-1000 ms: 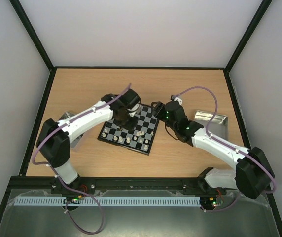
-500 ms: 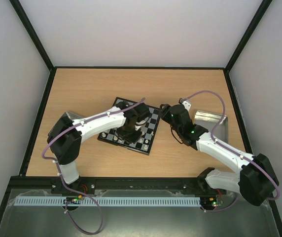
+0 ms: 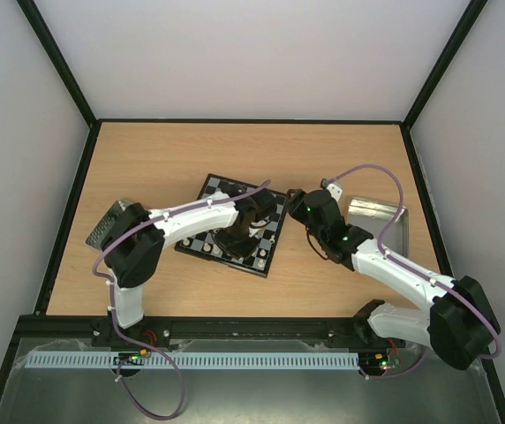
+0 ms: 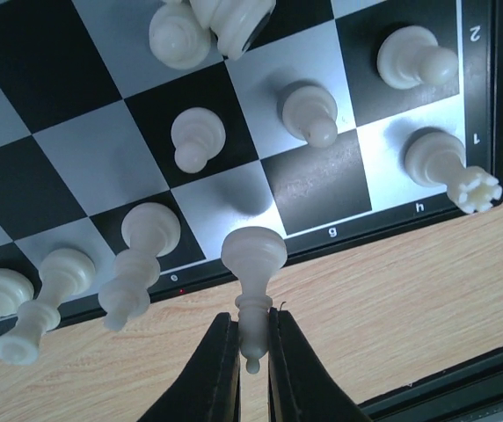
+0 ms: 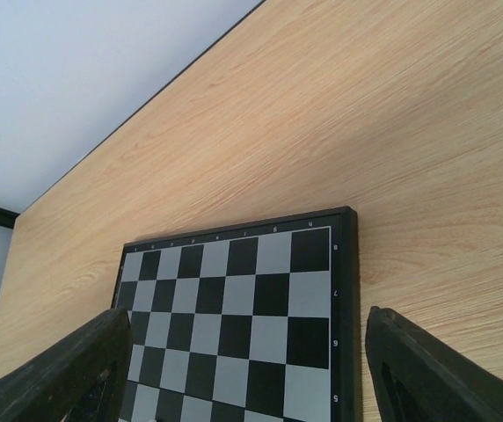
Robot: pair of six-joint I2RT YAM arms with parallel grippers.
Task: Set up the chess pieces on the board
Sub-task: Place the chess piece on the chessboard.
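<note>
In the top view, the board (image 3: 222,188) is seen near the middle of the tabletop (image 3: 235,150), turned slightly off square. The left tool (image 3: 235,240) is held over the board's 6 o'clock side, where cream-white chess pieces (image 3: 261,254) are lined along the near edge. The right tool (image 3: 290,196) is placed just beside the board's 3 o'clock edge. One silver tray (image 3: 378,212) is seen further out at 3 o'clock, and another (image 3: 104,231) at 9 o'clock, partly hidden by the left arm.

In the left wrist view, the left tool (image 4: 251,327) is closed tightly on the thin upper end of one cream-white piece (image 4: 253,255), whose base is held over the board's rim (image 4: 383,224) between the letters e and g. A rook (image 4: 445,163) is seen on the corner square at 3 o'clock, and pawns (image 4: 311,110) on the row beyond.

In the right wrist view, the right tool (image 5: 247,316) is spread wide with nothing between its fingers (image 5: 67,369); bare squares of the board (image 5: 313,255) are seen beneath it.
</note>
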